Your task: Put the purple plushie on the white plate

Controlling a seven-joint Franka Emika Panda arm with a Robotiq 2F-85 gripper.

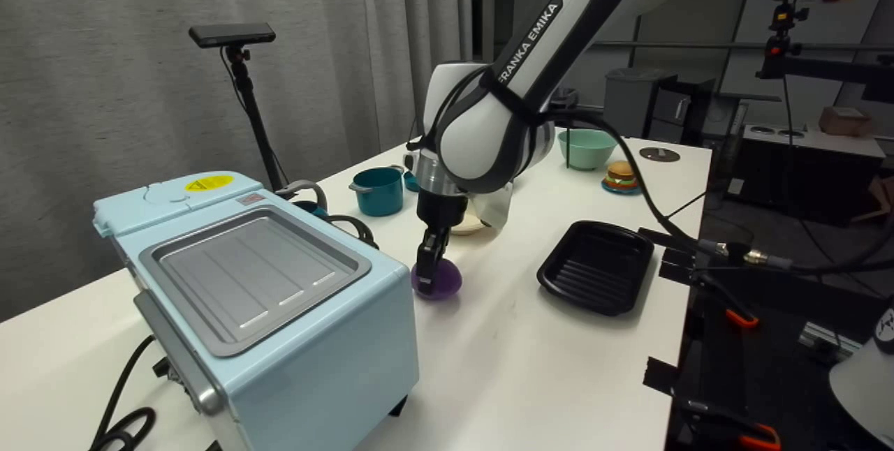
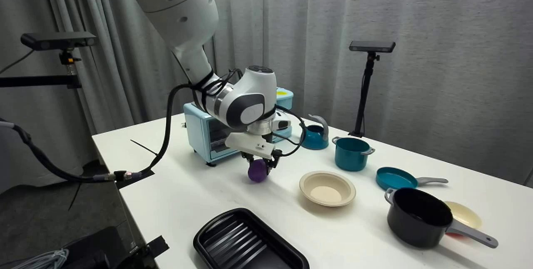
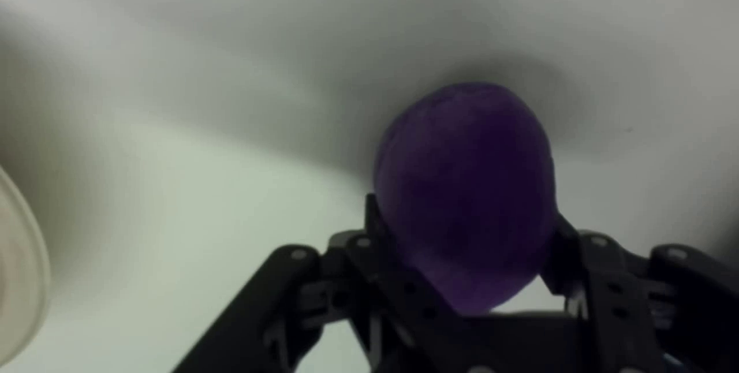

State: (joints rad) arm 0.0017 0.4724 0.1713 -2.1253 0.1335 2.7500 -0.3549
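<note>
The purple plushie (image 2: 257,171) is a rounded dark-purple blob between my gripper's fingers; it also shows in an exterior view (image 1: 447,282) and large in the wrist view (image 3: 467,176). My gripper (image 2: 260,164) points down and is closing on it, a finger touching each side in the wrist view. The plushie is at or just above the table; I cannot tell which. The white plate (image 2: 327,188), round, shallow and cream, sits on the table a short way off. It is partly hidden by the arm in an exterior view (image 1: 468,224) and its rim shows at the wrist view's left edge (image 3: 36,280).
A light-blue toaster oven (image 1: 328,339) stands close to the gripper. A black ridged tray (image 1: 597,266) lies on the other side. Beyond the plate are a teal pot (image 2: 351,154), a teal pan (image 2: 395,178), a black pot (image 2: 418,219) and a teal kettle (image 2: 314,138).
</note>
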